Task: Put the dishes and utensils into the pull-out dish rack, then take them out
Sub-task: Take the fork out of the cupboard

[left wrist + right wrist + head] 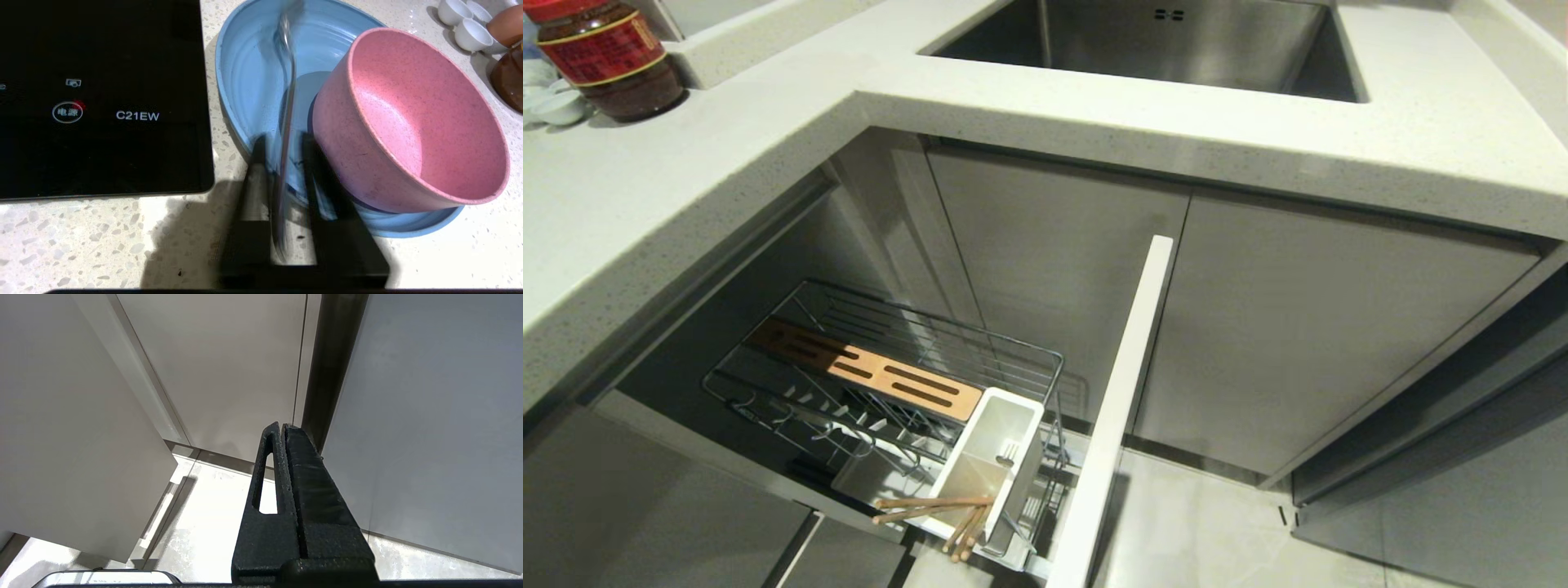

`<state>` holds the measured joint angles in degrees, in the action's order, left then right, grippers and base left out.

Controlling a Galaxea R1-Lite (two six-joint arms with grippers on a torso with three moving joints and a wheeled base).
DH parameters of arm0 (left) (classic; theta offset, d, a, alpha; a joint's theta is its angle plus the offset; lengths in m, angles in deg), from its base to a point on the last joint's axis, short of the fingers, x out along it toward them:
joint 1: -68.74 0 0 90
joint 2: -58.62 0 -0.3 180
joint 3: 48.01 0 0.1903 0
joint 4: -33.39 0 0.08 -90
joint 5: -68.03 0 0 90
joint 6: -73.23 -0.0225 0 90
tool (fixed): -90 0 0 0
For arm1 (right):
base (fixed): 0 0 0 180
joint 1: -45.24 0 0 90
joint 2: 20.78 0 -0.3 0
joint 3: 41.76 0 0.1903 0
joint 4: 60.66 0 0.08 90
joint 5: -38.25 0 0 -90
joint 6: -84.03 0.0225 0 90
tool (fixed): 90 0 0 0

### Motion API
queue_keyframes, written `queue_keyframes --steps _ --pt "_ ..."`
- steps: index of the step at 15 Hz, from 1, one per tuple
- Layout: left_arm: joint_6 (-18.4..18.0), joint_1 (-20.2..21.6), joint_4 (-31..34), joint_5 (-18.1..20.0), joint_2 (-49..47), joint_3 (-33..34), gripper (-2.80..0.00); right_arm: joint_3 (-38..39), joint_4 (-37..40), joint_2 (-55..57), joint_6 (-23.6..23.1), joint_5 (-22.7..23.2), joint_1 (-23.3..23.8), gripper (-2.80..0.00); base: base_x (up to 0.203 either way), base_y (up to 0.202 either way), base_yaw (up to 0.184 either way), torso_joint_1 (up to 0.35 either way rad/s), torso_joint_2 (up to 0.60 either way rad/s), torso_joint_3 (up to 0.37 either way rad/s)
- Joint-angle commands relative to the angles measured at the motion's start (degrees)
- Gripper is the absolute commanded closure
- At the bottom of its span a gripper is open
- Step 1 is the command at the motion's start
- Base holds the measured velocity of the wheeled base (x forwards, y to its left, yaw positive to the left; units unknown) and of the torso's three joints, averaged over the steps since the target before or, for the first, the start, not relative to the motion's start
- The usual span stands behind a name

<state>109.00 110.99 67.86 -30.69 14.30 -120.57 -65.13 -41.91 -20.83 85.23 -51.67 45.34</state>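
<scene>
Looking down your left wrist, the left tool (282, 163) has its fingers parted slightly around the blurred fork (286, 122), over the blue plate (245, 81) on the counter (102, 241); the pink bowl (408, 122) leans in that plate. Your right tool (284, 430) is closed, empty. Chopsticks (931, 510) lie across the rack's (890, 367) white holder (1005, 457).

Head cam looks down on the rack (890, 392) w/ sink; left wrist cam close over countertop plate (253, 73); right wrist cam faces cabinet doors; some overlap.
</scene>
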Motion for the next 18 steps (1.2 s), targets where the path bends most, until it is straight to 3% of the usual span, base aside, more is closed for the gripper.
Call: queue_keyframes --steps 1,8,12,13,18 --pt "0.3 0.0 0.1 -0.1 0.1 0.1 -2.8 1.5 0.0 0.0 0.0 0.0 0.0 0.0 0.0 0.0 0.0 0.0 0.0 0.0" --pt "-0.2 0.0 -2.3 -0.1 2.3 -2.1 -2.8 1.5 0.0 0.0 0.0 0.0 0.0 0.0 0.0 0.0 0.0 0.0 0.0 0.0" --pt "-2.8 -2.6 -6.0 0.0 5.9 -8.8 -2.8 1.5 0.0 0.0 0.0 0.0 0.0 0.0 0.0 0.0 0.0 0.0 0.0 0.0" --pt "-4.1 -4.1 -7.2 0.1 6.2 -10.1 0.0 1.5 0.0 0.0 0.0 0.0 0.0 0.0 0.0 0.0 0.0 0.0 0.0 0.0" --pt "-9.5 -15.5 -10.9 0.2 3.8 -20.6 0.0 1.5 0.0 0.0 0.0 0.0 0.0 0.0 0.0 0.0 0.0 0.0 0.0 0.0"
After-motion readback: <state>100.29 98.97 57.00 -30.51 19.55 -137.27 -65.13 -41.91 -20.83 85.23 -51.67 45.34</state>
